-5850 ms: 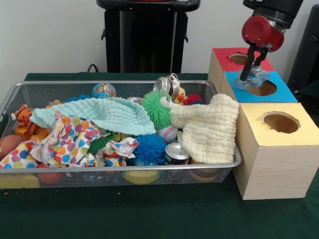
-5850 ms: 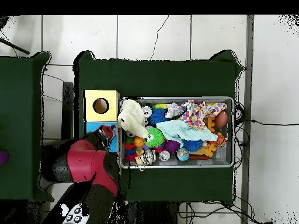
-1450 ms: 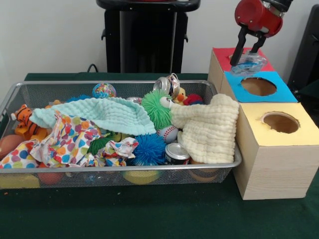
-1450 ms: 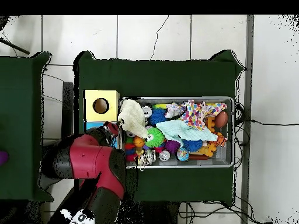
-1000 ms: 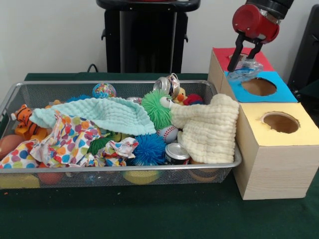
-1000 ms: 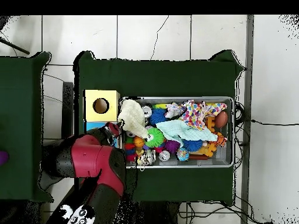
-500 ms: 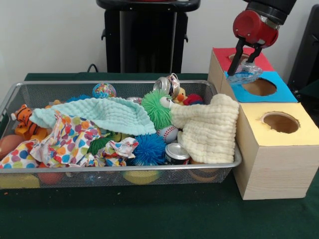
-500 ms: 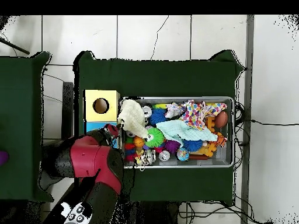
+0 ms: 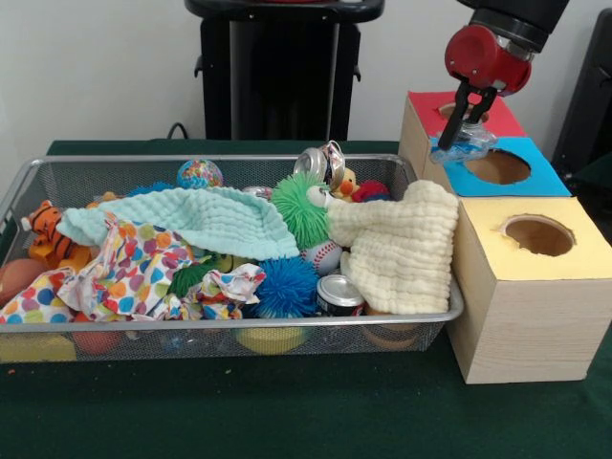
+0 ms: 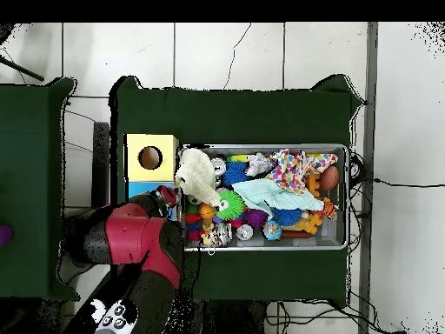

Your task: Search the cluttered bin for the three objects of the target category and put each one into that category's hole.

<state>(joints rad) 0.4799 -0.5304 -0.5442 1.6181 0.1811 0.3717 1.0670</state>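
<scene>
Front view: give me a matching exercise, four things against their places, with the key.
Things:
1. clear plastic item
2. cream cloth
3. tiger toy
4. silver can

Places:
A. bin's left end
B. draped over the bin's right rim
C. in the tool, over the blue-topped box
D. upright by the bin's front rim

Pairs: 1-C, 2-B, 3-A, 4-D

Front camera sat low across the table, near the wire bin [image 9: 229, 253] and boxes [image 9: 521, 287], facing the wall. Overhead camera looked straight down from high. Both covered bin [image 10: 261, 198], boxes, green table [image 10: 235, 113].
</scene>
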